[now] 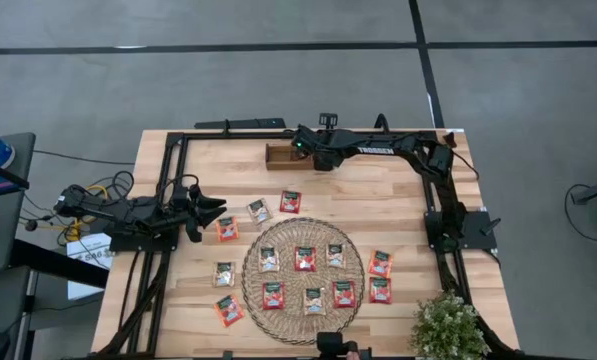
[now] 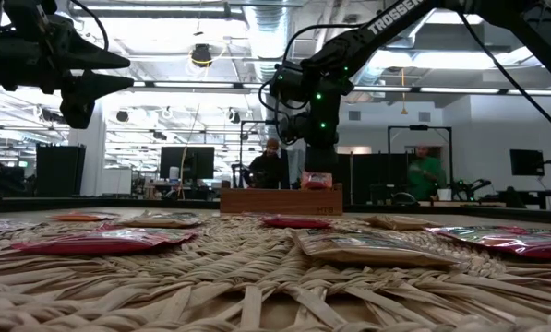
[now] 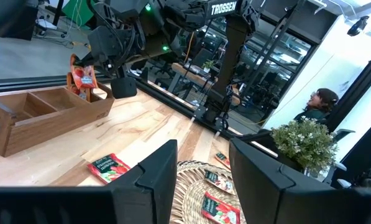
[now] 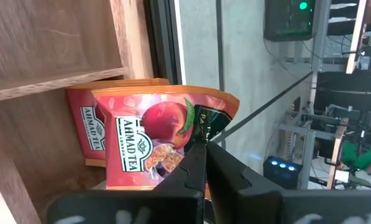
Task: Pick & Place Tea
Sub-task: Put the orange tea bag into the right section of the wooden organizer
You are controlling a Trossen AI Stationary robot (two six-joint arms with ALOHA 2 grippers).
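A long brown wooden tray (image 1: 283, 155) sits at the table's far edge. My right gripper (image 1: 314, 157) hovers over its right end, shut on a red-orange tea sachet (image 4: 154, 146); a second red-orange sachet (image 4: 89, 134) stands behind it in the same compartment. Several more tea sachets, red-orange and pale, lie flat on the round woven mat (image 1: 350, 248) and on the wood around it, such as one (image 1: 290, 202) beyond the mat. My left gripper (image 1: 216, 210) waits open at the table's left side, pointing level toward the mat. My right gripper pinches the sachet's dark green band end (image 4: 205, 124) between its two fingertips, coming at it slanting down from above. The sachet (image 3: 83, 81) hangs below the fingers, its lower part down behind the tray's wall (image 3: 61, 115), next to the other sachet.
A potted plant (image 1: 448, 325) stands at the near right corner. Black frame rails (image 1: 168, 190) run along the table's left, far and right sides. People sit at desks in the room beyond the far edge (image 2: 268, 166).
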